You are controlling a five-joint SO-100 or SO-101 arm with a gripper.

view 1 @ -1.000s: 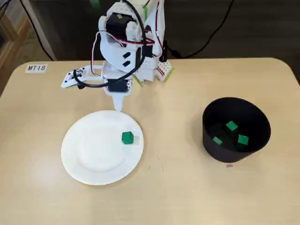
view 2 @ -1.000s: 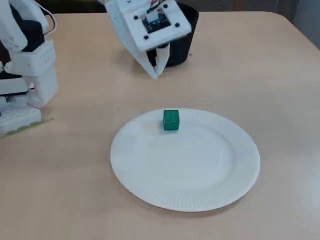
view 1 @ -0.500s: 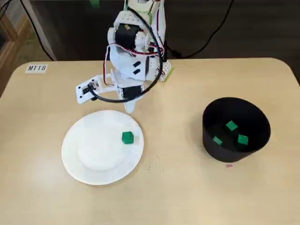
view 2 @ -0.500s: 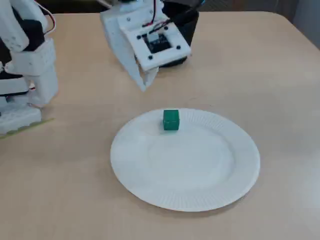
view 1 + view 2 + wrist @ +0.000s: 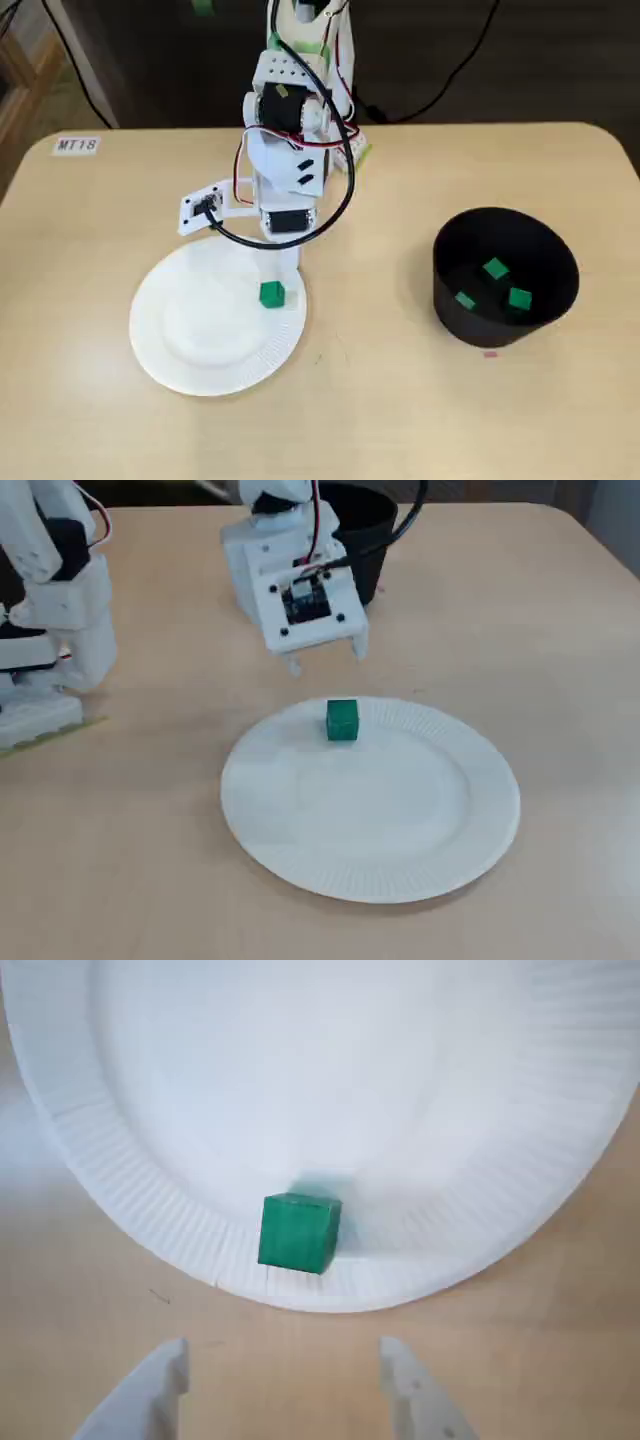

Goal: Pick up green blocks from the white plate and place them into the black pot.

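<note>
One green block [image 5: 271, 294] lies near the right rim of the white paper plate [image 5: 190, 340]. In the wrist view the block [image 5: 298, 1233] sits just inside the plate's [image 5: 350, 1080] ribbed edge. My gripper [image 5: 284, 1348] is open, its two white fingers short of the block over bare table. From the other fixed view the gripper [image 5: 326, 660] hovers just behind the block [image 5: 342, 721] and the plate [image 5: 400, 820], not touching either. The black pot [image 5: 450, 300] stands to the right and holds three green blocks [image 5: 494, 268].
The arm's white base [image 5: 50, 610] stands at the table's left edge in a fixed view. A label reading MT18 [image 5: 77, 145] is stuck at the back left. A small pink mark [image 5: 489, 353] lies in front of the pot. Cables hang behind the table.
The arm has swung from the plate's back left edge toward the block and lowered. The fingers, close together earlier, have spread apart. The block and plate have not moved.
</note>
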